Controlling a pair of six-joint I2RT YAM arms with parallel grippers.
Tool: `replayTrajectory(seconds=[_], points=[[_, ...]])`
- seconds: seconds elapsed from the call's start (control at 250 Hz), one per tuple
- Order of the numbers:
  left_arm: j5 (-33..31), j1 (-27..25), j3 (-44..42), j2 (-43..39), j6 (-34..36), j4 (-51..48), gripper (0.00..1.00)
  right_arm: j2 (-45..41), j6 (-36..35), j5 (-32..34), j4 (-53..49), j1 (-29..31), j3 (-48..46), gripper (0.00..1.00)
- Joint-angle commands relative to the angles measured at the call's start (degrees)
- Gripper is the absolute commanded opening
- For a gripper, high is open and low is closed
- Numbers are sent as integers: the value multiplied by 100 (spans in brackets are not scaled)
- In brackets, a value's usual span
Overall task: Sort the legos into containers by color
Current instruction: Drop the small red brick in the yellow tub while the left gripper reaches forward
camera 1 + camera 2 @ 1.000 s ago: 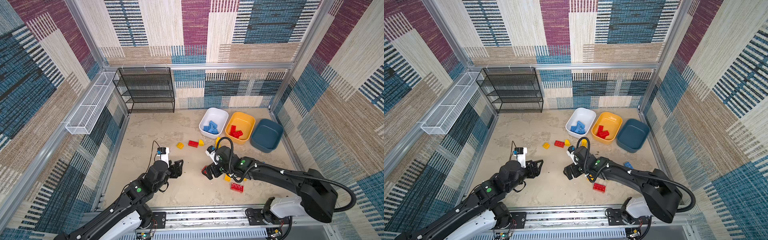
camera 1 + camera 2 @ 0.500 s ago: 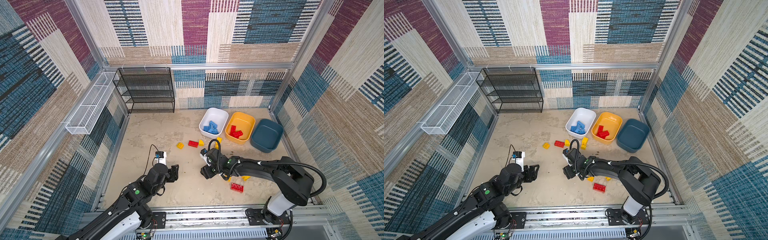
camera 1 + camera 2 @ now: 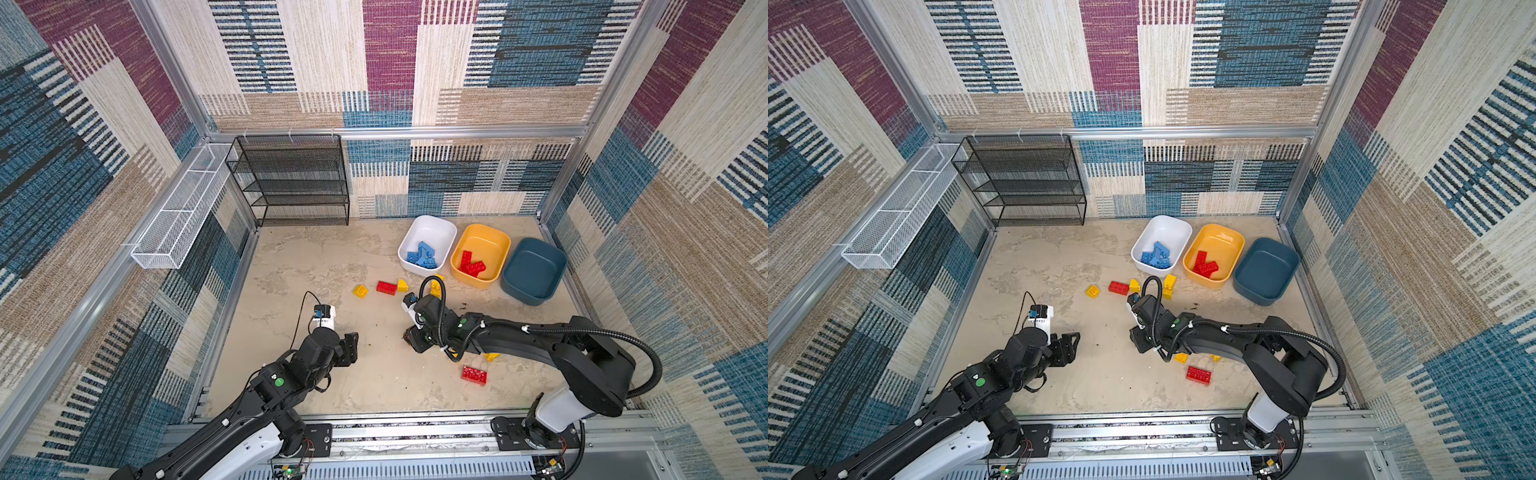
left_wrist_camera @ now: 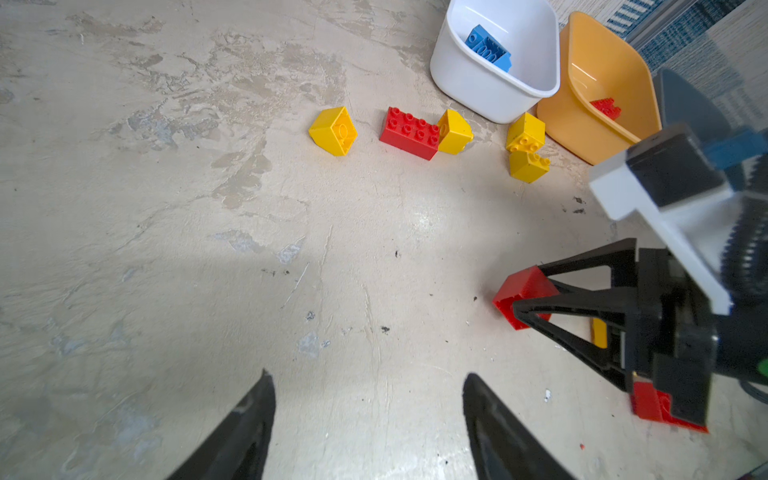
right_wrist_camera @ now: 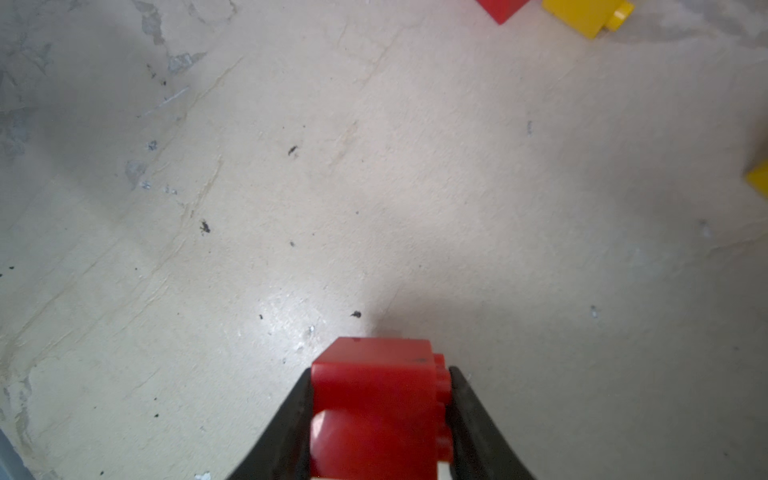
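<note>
Jaws of the left gripper (image 4: 368, 380) stand apart on nothing; the right gripper (image 5: 380, 372) clamps a red brick (image 5: 376, 399) low at the floor (image 5: 374, 166). Beyond lie loose legos (image 3: 386, 287), then the white tub (image 3: 434, 232) with blue ones, yellow-orange tub (image 3: 484, 245) with red, teal tub (image 3: 534, 270).

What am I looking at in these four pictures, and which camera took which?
Two black robot arms work on a beige tabletop. Two pictures look down on everything from overhead; the other two come from a camera on each arm's wrist. Each arm ends in a two-fingered tool. The left tool is open and holds nothing. The right tool is shut on a small red plastic brick. At the back stand a white plastic tub with blue bricks, a yellow-orange plastic tub with red bricks, and a dark teal plastic tub with nothing visible inside. Loose on the surface lie others, such as a red rectangular studded brick and a small yellow brick.
</note>
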Motion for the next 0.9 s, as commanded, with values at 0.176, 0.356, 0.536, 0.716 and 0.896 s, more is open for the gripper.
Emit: replayTrajectory(seconds=[0.176, 0.356, 0.536, 0.716, 0.896], points=[[90, 2, 73, 144, -58, 346, 72, -317, 288, 286, -225, -107, 201, 42], [249, 2, 76, 459, -49, 594, 72, -511, 257, 5, -457, -1032, 537, 42], [319, 2, 25, 731, -32, 762, 72, -344, 97, -97, -379, -2125, 988, 43], [358, 2, 20, 885, -5, 827, 71, 240, 149, -115, -167, -3113, 1452, 44], [425, 2, 53, 1020, 25, 804, 71, 778, 270, -144, -51, -3788, 1916, 44]])
